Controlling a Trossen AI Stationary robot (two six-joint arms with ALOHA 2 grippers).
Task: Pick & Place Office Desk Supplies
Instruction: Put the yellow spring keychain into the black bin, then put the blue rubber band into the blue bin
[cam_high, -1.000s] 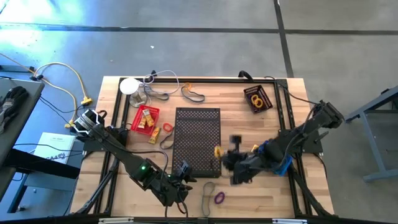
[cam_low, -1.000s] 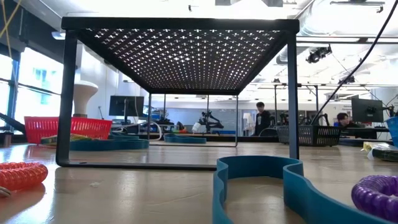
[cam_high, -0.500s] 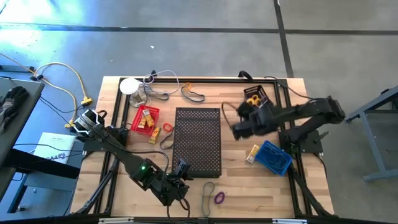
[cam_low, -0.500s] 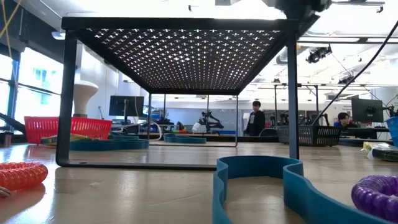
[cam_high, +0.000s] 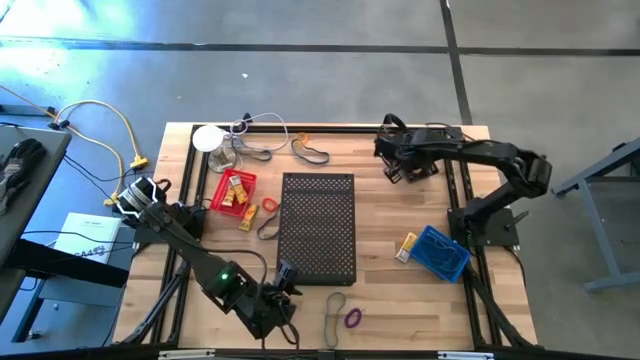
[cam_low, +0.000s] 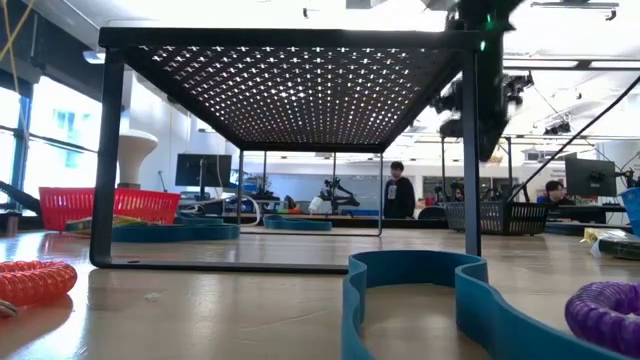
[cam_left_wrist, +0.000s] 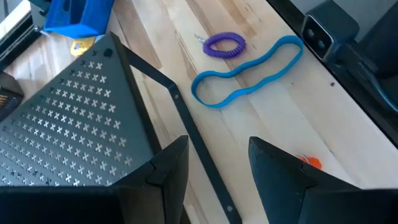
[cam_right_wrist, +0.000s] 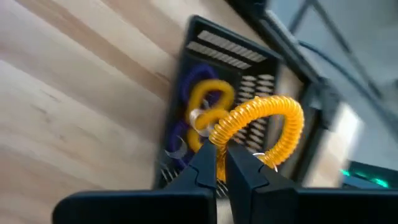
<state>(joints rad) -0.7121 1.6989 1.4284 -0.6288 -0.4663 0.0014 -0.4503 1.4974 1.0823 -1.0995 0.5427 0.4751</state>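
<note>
My right gripper (cam_right_wrist: 222, 152) is shut on a yellow coil loop (cam_right_wrist: 261, 124) and hovers over a dark basket (cam_right_wrist: 214, 56) at the table's far right. Purple and yellow coils lie in that basket. My left gripper (cam_left_wrist: 217, 155) stands open with nothing between its fingers, near the front edge beside the black mesh shelf (cam_high: 318, 225). Ahead of it, a purple coil (cam_left_wrist: 224, 43) and a thin band (cam_left_wrist: 245, 74) lie flat on the wood. An orange-red coil (cam_low: 35, 282) rests on the table in the low view. My right gripper pinches one spot of the yellow coil's ring (cam_right_wrist: 219, 138) between its two fingertips. The fingers slant downward over the dark basket. The rest of the loop stands out beyond the fingertips, lifted clear of the basket and the table.
A red basket (cam_high: 233, 190) with yellow pieces sits left of the shelf, and a blue basket (cam_high: 440, 252) at the right front. A white disc with cords (cam_high: 208, 137) and dark bands (cam_high: 310, 152) lie along the far edge. People stand in the room beyond.
My right gripper, shut on the yellow coil, has swung fast from beside the shelf's near right corner toward the table's far edge. It has turned on the way and now hangs over the dark basket. The coil has travelled with it, lifted clear.
</note>
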